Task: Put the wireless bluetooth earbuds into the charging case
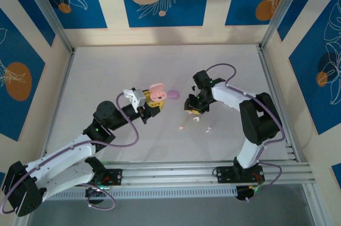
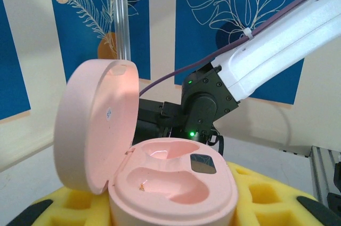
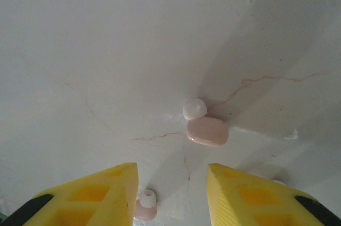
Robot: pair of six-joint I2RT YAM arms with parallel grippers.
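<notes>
Left gripper [image 1: 153, 103] grips the open pink case [image 2: 176, 183]; right gripper [image 3: 170, 183], jaws part open, hangs over pink earbuds [image 3: 206, 131] on the table [image 3: 80, 50] right of that case. Small and rounded, one could squirt from the pinch or knock its neighbour away.

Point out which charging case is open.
The pale pink case, gripped by the left pincer: its lid stands hinged up, showing two earbud wells. The purple case on the table looks shut.
</notes>
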